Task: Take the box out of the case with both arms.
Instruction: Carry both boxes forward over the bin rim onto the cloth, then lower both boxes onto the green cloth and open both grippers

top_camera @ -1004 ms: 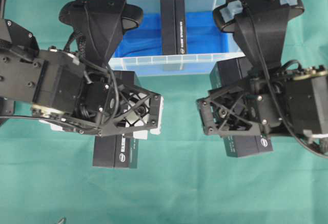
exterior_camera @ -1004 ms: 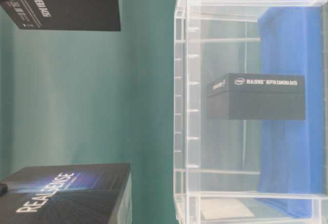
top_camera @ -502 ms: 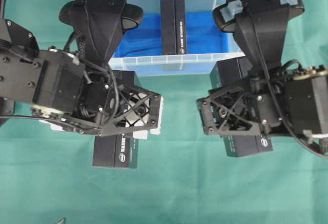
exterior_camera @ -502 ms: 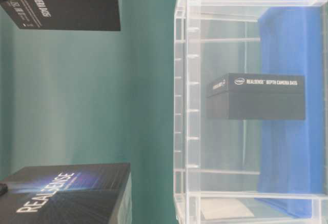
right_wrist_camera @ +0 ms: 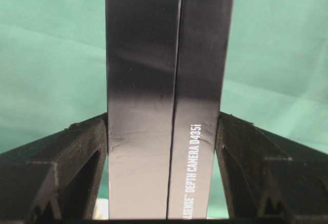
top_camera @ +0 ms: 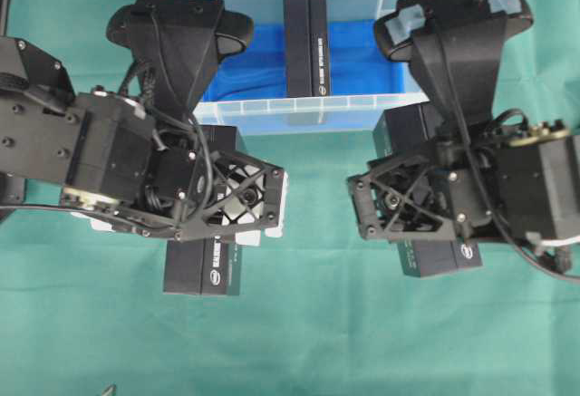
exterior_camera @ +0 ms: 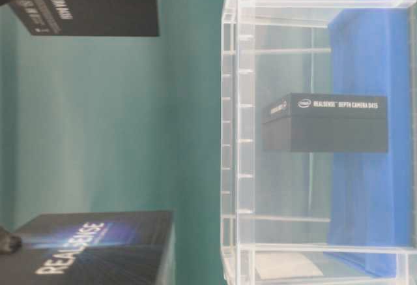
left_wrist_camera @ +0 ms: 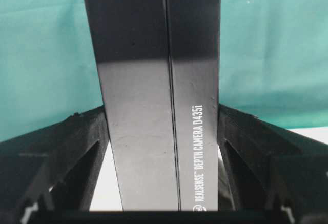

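Nearest the bottom edge of the overhead view, both arms reach in from the sides and bend down at the wrist, so each lattice-frame gripper points at the green cloth [top_camera: 317, 342]. The left gripper [left_wrist_camera: 163, 131] pinches a long matte black box [top_camera: 204, 269] across its narrow width; in the left wrist view the angular black fingers [left_wrist_camera: 82, 142] press flat against both long sides, beside white "DEPTH CAMERA D435i" lettering and a fine seam running down the middle. The right gripper [right_wrist_camera: 163, 131] clamps a second black box [top_camera: 439, 255] the same way, its fingers [right_wrist_camera: 246, 147] tight against smooth, faintly creased cardboard with crisp square corners. Both boxes are outside the case, in front of its near wall. The arms are bulky black housings strung with cables; the left gripper carries white parts. Farther back stands the case [top_camera: 299, 111], a clear, translucent plastic bin with a rimmed edge and ribbed walls, lined at the bottom with a blue sheet [top_camera: 362, 61]. A third black box [top_camera: 305, 44] rests on that sheet inside, apart from the walls.
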### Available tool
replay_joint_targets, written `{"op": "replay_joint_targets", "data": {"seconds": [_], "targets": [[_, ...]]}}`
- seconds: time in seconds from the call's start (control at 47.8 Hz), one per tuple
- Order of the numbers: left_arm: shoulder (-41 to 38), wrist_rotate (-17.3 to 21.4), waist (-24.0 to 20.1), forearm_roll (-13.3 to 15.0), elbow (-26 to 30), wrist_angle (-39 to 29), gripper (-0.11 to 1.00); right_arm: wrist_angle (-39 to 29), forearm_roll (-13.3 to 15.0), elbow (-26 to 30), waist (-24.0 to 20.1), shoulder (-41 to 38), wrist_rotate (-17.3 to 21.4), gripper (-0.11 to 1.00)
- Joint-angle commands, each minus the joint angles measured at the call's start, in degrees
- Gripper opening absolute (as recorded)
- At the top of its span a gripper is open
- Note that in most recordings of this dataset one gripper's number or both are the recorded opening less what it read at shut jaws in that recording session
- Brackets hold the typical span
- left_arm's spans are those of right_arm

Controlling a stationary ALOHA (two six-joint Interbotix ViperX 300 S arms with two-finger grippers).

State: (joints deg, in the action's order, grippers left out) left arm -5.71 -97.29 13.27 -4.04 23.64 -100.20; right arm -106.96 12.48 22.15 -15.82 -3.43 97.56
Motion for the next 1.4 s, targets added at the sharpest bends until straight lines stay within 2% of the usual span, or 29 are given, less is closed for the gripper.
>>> {"op": "replay_joint_targets", "data": {"seconds": [0.0,0.23,0.439,0.565,0.67,0.753,0.983,1.381], "targets": [[2.99,-0.18,0.09,-0.26,-0.44,0.97,0.63,0.79,0.26,-0.35,-0.26,1.32,0.18,0.65],[3.69,-1.49,0.26,-0.88,-7.38,7.29,0.63,6.59,-0.53,-5.54,-0.35,1.32,0.53,0.65],[4.92,-4.48,1.41,-0.97,-16.44,14.85,0.63,10.72,-1.14,-11.07,-0.79,1.32,3.78,0.65],[5.27,-6.42,2.02,-1.14,-21.45,19.42,0.63,15.73,-2.81,-15.64,-1.14,1.23,4.83,0.65],[5.1,-7.21,2.64,-1.14,-25.4,23.82,0.63,22.59,-4.66,-20.48,-1.41,1.32,5.89,0.65],[4.66,-7.56,2.9,-1.14,-27.69,26.54,0.63,27.42,-4.92,-23.82,-1.76,1.23,6.94,0.65],[2.02,-7.73,3.25,-1.14,-31.73,32.26,0.63,36.21,-4.92,-30.94,-2.2,1.32,8.96,0.65],[-1.14,-7.47,3.87,-1.05,-35.07,40.61,0.63,43.42,-3.96,-37.0,-2.2,1.23,9.05,0.65]]}}
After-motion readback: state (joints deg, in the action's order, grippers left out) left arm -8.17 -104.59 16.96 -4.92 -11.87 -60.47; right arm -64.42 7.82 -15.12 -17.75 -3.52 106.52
